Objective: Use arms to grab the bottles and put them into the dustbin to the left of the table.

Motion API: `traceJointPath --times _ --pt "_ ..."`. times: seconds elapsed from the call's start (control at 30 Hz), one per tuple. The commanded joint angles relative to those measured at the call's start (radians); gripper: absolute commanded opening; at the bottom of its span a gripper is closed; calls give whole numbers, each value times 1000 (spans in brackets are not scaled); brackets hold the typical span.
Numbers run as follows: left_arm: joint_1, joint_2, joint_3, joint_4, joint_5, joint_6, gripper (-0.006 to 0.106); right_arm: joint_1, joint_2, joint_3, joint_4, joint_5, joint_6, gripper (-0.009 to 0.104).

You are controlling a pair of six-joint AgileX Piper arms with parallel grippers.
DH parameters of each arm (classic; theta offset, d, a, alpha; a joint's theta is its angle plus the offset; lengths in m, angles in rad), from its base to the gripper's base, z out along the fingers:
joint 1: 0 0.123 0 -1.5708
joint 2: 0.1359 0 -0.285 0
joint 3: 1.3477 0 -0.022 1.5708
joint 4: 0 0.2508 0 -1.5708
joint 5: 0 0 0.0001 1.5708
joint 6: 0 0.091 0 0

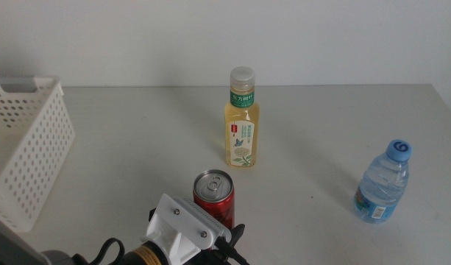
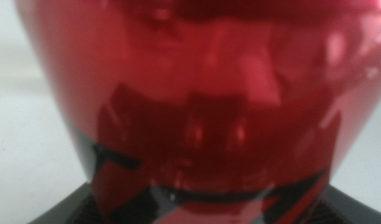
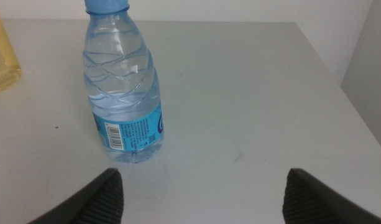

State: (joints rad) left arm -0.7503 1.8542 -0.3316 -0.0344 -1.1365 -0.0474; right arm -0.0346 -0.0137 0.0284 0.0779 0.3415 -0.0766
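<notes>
In the middle view, the left gripper (image 1: pixel 229 239) is seen at the bottom edge, right against the red can (image 1: pixel 213 199), which stands upright on the table (image 1: pixel 137 132). The tea bottle (image 1: pixel 242 119) stands behind the can, near the table's middle, and the water bottle (image 1: pixel 383 184) stands well apart to the right. The basket (image 1: pixel 26 147) is placed at the left edge, only partly in the picture. The step in hand is judged to be the grasp of the can; the next move calls for a firm hold, a lift, and a carry leftward over the basket's rim. The jaws are largely hidden behind the gripper's white mount here, so their state cannot be read.

In the left wrist view, the can (image 2: pixel 202 106) fills nearly the whole picture, blurred by closeness. Only dark corners of the jaws are seen low at each side, just beside the can; whether they press on it cannot be told.

In the right wrist view, the right gripper (image 3: pixel 202 199) is held with its jaws wide apart and nothing between them. The water bottle (image 3: pixel 123 93) stands just ahead, offset toward one jaw, its cap cut off. A sliver of the tea bottle (image 3: pixel 2 56) is visible at the edge. This arm is judged to be waiting.
</notes>
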Motion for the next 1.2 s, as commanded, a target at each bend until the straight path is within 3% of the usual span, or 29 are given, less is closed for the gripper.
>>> traceJointPath --times 0.0,0.23,0.43,0.53,0.7,0.9,1.17 --pt "-5 -37 -15 -5 -178 -3 78 0 -22 -10 -5 -73 -6 66" --pt "-5 -46 -23 -5 -178 -4 56 0 -22 -10 -5 -73 -6 66" --pt "-5 -92 -23 14 -164 -26 26 0 -22 -10 -5 -73 -6 66" --pt "-5 -162 -23 -31 -96 -50 17 0 -22 -10 -5 -73 -6 66" --pt "-5 -338 -68 -137 211 6 15 0 -22 -10 -5 -73 -6 66" --pt "6 -503 -270 -143 778 135 15 0 -22 -10 -5 -73 -6 66" --pt "235 -583 -563 -134 1404 165 15 0 -22 -10 -5 -73 -6 66"
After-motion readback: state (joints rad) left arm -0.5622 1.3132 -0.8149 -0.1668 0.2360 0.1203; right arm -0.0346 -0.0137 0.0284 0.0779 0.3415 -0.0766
